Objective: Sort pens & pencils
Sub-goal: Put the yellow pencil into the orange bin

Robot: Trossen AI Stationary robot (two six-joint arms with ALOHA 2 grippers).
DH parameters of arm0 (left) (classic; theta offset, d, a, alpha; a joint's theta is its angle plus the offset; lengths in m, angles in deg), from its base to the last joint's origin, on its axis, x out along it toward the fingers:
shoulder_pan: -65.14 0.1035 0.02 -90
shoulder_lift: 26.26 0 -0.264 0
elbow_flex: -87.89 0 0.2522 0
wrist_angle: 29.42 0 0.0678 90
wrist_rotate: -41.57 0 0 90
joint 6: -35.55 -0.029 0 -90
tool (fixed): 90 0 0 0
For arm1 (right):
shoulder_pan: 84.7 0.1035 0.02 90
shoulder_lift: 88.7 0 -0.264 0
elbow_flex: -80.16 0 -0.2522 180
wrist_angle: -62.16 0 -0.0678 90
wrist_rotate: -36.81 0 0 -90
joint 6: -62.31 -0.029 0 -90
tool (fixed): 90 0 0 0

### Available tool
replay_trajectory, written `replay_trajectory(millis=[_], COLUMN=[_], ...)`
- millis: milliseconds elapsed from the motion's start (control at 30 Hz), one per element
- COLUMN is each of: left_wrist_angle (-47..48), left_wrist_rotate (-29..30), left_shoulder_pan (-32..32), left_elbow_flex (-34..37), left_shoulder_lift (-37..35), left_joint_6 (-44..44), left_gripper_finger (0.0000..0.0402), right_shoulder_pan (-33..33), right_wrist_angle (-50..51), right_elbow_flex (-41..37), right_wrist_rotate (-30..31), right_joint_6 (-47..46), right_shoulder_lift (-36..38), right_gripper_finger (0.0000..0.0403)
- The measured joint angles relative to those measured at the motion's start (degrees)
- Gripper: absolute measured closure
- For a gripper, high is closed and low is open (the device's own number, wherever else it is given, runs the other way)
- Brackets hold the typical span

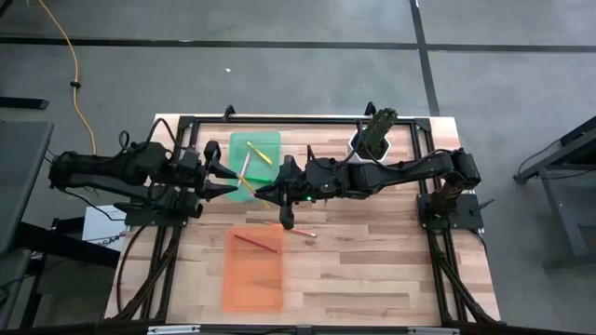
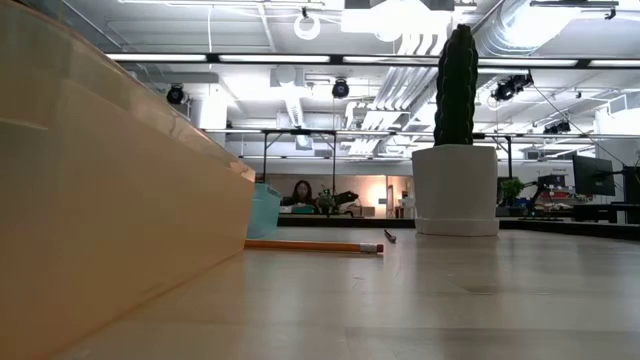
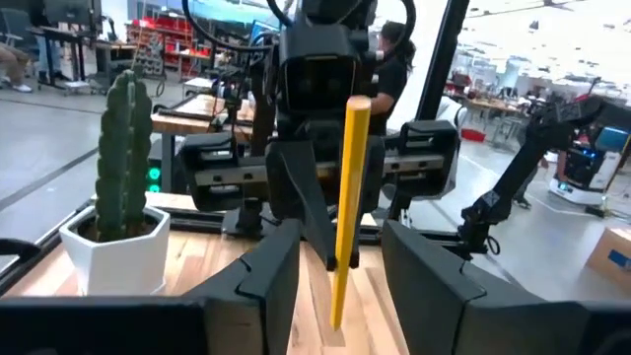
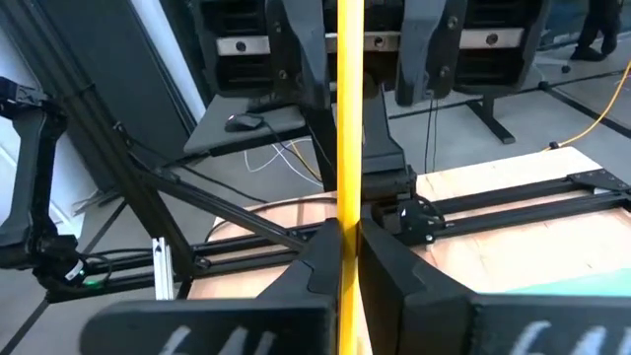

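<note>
Wooden table [image 1: 372, 270] carrying two trays, a potted plant and both arms. Green tray [image 1: 255, 149] near the far edge, left of centre; a yellow stick and a short green one lie in it, too small to class as pen or pencil. Orange tray [image 1: 253, 270] toward the near edge, left of centre, holding one red pencil [image 1: 257, 244] laid slantwise in its far half. Yellow pencil [image 4: 349, 148]: gripped at mid-table by the right gripper [image 1: 277, 197], whose jaws are clamped on its shaft; in the right wrist view it stands straight up between the two closed fingers. Its far end reaches over the near edge of the green tray. Left gripper [image 1: 226, 177]: at the left edge of the green tray, jaws part open, nothing in them, facing the right gripper; in the left wrist view the yellow pencil stands in the gap between the open fingers without touching either. One further orange-yellow pencil [image 2: 314, 246] with an eraser end lies flat on the bare table just right of the orange tray's far corner. Cactus [image 2: 456, 85] in a white pot [image 2: 456, 190] stands at the far edge, right of centre.
</note>
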Motion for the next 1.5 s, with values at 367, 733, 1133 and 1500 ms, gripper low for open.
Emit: replay_trajectory(millis=[367, 733, 1133, 1500], left_wrist_angle=[-2.76, -7.0, -7.15, -8.3], left_wrist_rotate=[0.47, -0.55, -0.55, -0.73], left_shoulder_pan=[0.0, 0.0, 0.0, -0.02], left_elbow_flex=[0.0, 0.0, 0.0, 0.0], left_shoulder_lift=[3.9, 6.41, 6.41, 6.41], left_joint_6=[0.71, 1.06, 1.08, 0.59], left_gripper_finger=[0.0266, 0.0266, 0.0295, 0.0367], right_shoulder_pan=[0.0, 0.0, 0.0, -0.09], right_wrist_angle=[-0.53, -0.35, -0.35, -0.35], right_elbow_flex=[0.0, 0.0, 0.0, 0.0], right_wrist_rotate=[-0.17, -1.06, -1.2, -0.92], right_joint_6=[1.38, 1.62, 2.62, 2.84], right_shoulder_lift=[0.0, 0.0, -0.02, -0.02], right_gripper_finger=[0.0396, 0.0396, 0.0396, 0.0396])
